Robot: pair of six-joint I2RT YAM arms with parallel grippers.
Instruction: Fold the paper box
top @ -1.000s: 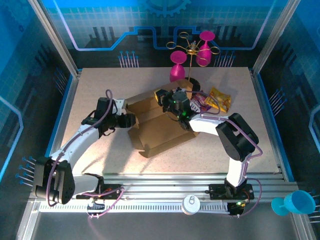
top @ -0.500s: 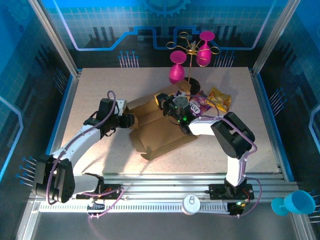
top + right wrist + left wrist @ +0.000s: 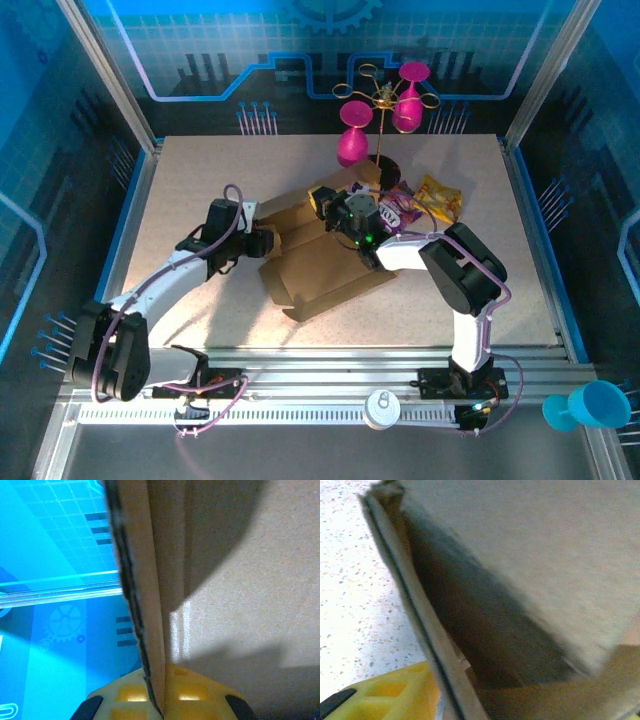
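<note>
paper box (image 3: 322,268): we see it near the middle of the table (image 3: 190,175), its walls partly raised.
left gripper (image 3: 262,243): at the box's 9 o'clock edge, a flap edge right in front of its finger; we cannot tell how wide it is spread.
right gripper (image 3: 335,203): at the box's 12 o'clock, pinching a box wall.

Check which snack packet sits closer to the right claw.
The purple packet: it lies right beside the right claw, at the far edge of the paper box. The yellow packet lies farther right, away from the claw.
</note>
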